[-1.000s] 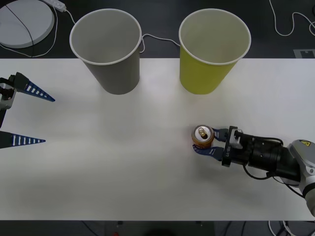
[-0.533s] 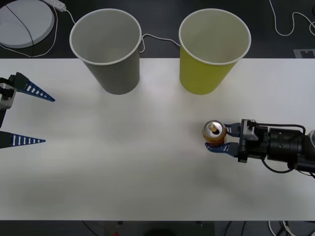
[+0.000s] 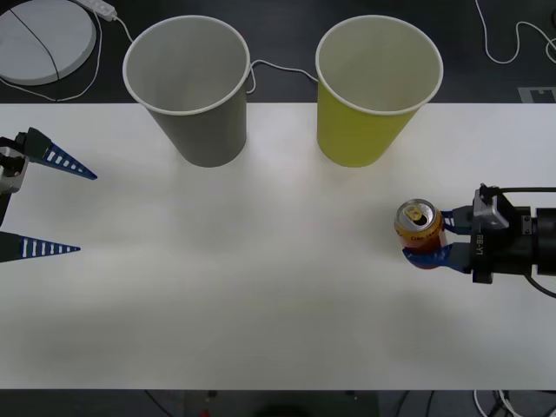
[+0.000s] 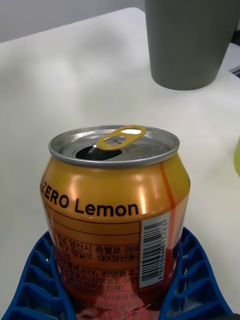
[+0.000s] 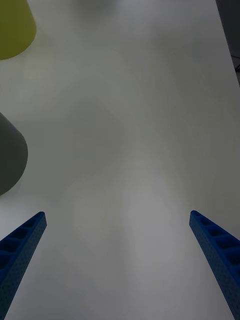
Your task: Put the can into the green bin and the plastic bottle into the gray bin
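Note:
The can [image 3: 419, 226] is orange-red with a gold pull tab and stands upright, held over the right side of the table. My right gripper [image 3: 432, 237] is shut on the can [image 4: 116, 210], its blue fingers [image 4: 195, 280] clasping the lower sides. At the back of the table stands the green bin [image 3: 375, 87], with the gray bin [image 3: 189, 87] to its left; both are upright and open. The gray bin [image 4: 187, 42] rises beyond the can in the right wrist view. My left gripper [image 3: 39, 204] is open at the table's left edge. The plastic bottle is out of view.
The white table [image 3: 261, 287] is bare between the arms. A round white disc [image 3: 39, 39] and white cables [image 3: 512, 43] lie on the dark surface behind the table. In the left wrist view, the gray bin [image 5: 10, 160] and the green bin [image 5: 15, 25] sit at the edge.
My right gripper has carried the can to the right and slightly toward the back, away from the table's middle. The left arm has not moved.

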You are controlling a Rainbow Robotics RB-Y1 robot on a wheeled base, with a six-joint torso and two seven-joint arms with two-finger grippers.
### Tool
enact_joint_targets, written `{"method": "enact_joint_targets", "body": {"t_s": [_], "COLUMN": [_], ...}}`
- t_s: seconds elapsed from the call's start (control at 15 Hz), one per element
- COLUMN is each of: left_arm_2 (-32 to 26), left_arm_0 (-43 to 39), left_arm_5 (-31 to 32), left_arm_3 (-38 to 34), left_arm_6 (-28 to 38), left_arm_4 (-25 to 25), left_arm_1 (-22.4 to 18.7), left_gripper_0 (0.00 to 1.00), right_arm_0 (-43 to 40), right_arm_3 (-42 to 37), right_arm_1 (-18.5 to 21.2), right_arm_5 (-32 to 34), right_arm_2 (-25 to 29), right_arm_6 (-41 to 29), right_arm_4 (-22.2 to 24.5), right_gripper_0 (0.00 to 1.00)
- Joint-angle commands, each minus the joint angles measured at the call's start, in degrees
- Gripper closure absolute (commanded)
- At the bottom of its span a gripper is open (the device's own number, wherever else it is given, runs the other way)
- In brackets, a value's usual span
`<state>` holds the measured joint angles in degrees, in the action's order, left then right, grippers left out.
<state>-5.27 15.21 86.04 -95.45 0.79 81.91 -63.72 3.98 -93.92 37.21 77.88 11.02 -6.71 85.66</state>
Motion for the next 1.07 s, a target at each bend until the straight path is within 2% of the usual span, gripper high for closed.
{"method": "enact_joint_targets", "body": {"t_s": [0.07,0.2,0.47,0.67,0.87,1.07], "left_arm_2": [0.00,0.00,0.00,0.00,0.00,0.00], "left_arm_0": [0.00,0.00,0.00,0.00,0.00,0.00], "left_arm_5": [0.01,0.01,0.01,0.01,0.01,0.01], "left_arm_3": [0.00,0.00,0.00,0.00,0.00,0.00], "left_arm_6": [0.00,0.00,0.00,0.00,0.00,0.00], "left_arm_4": [0.00,0.00,0.00,0.00,0.00,0.00], "left_arm_1": [0.00,0.00,0.00,0.00,0.00,0.00], "left_gripper_0": [0.00,0.00,0.00,0.00,0.00,0.00], "right_arm_0": [-0.21,-0.21,0.41,2.61,7.44,12.89], "right_arm_3": [-6.28,-10.49,-16.03,-16.03,-16.03,-15.94], "right_arm_1": [0.67,1.99,9.46,15.35,19.57,23.26], "right_arm_5": [3.95,6.23,7.29,8.16,12.12,12.12], "right_arm_2": [4.45,6.65,8.06,8.14,8.76,7.18], "right_arm_6": [-10.34,-17.63,-33.63,-41.89,-50.86,-59.03], "right_arm_4": [3.73,5.40,4.34,2.06,2.06,2.50], "right_gripper_0": [1.00,1.00,1.00,1.00,1.00,1.00]}}
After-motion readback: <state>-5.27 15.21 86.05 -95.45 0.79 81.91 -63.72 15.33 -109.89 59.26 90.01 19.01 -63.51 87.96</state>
